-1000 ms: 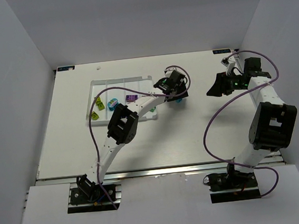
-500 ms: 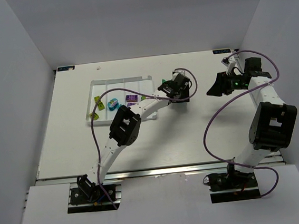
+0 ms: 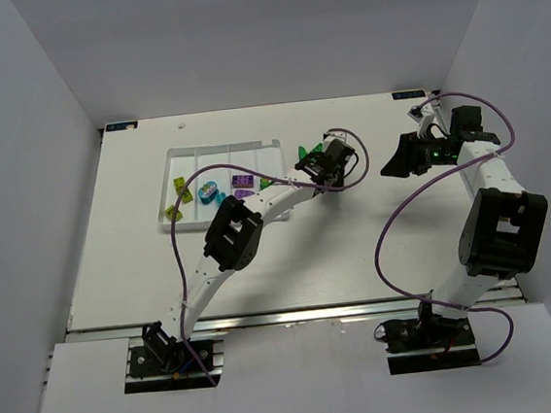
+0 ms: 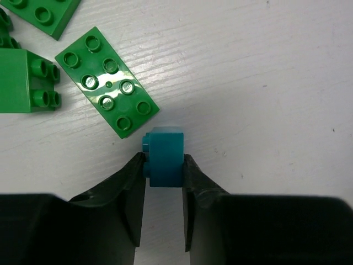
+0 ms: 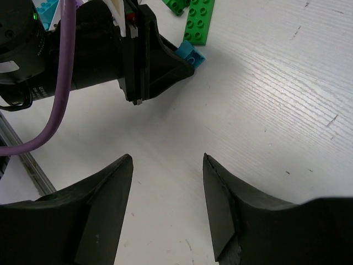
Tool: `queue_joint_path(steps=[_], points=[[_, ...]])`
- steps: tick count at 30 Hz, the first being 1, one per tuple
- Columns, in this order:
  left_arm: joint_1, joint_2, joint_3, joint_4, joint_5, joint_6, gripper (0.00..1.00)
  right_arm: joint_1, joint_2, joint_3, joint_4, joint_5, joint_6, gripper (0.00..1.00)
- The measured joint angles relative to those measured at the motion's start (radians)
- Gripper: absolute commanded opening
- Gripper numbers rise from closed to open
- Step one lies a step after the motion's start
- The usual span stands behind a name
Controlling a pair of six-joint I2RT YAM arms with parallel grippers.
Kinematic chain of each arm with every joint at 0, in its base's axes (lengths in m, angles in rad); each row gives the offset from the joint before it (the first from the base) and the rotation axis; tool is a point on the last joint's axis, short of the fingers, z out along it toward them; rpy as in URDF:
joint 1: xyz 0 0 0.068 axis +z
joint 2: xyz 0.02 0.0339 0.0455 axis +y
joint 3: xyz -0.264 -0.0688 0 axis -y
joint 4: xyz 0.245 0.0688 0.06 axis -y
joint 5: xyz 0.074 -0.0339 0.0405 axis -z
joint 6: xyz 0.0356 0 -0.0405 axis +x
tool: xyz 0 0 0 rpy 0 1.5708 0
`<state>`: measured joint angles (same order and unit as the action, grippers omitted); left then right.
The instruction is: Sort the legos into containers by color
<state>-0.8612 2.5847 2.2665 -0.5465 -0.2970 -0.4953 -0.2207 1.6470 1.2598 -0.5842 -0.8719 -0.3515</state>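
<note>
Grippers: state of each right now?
Left gripper: closed on the teal brick.
Right gripper: open, holding nothing.

Glossy green plastic brick (image 4: 107,81), matt teal brick (image 4: 164,157), grainy white tabletop (image 4: 265,83)

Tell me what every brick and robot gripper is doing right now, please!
left gripper: jaws shut on the teal brick.
teal brick: pinched between the jaws, studs pointing sideways.
right gripper: jaws open, holding nothing.
green plate: lying flat, studs up.
green block: tipped on its side.
tray: holding a few yellow-green, teal and purple bricks.
</note>
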Motion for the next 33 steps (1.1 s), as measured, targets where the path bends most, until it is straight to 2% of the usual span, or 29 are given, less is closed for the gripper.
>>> queue_joint_path(steps=[3,7,11,19,23,26,29,33], points=[[0.000,0.006,0.007,0.002,-0.003,-0.002,0.18,0.000,0.000,0.000,0.000,0.000,0.000,0.59],[0.000,-0.010,-0.031,0.048,0.007,-0.002,0.05,-0.001,0.000,0.000,-0.001,0.000,-0.001,0.58],[0.000,-0.099,-0.188,0.123,0.059,-0.006,0.03,-0.002,0.000,0.000,-0.009,-0.003,-0.018,0.53],[0.007,-0.532,-0.640,0.243,0.112,-0.051,0.00,-0.002,-0.013,0.000,-0.052,-0.023,-0.093,0.23],[0.051,-0.781,-0.813,0.294,0.111,-0.080,0.00,0.006,-0.022,0.000,-0.070,-0.027,-0.121,0.21],[0.141,-0.918,-0.933,0.321,0.109,-0.097,0.00,0.023,-0.022,-0.002,-0.075,-0.022,-0.138,0.23],[0.249,-0.974,-1.018,0.323,0.097,-0.103,0.00,0.063,-0.022,-0.002,-0.079,-0.017,-0.151,0.25],[0.374,-0.960,-1.056,0.294,0.089,-0.089,0.00,0.133,-0.022,-0.002,-0.079,-0.001,-0.154,0.28]])
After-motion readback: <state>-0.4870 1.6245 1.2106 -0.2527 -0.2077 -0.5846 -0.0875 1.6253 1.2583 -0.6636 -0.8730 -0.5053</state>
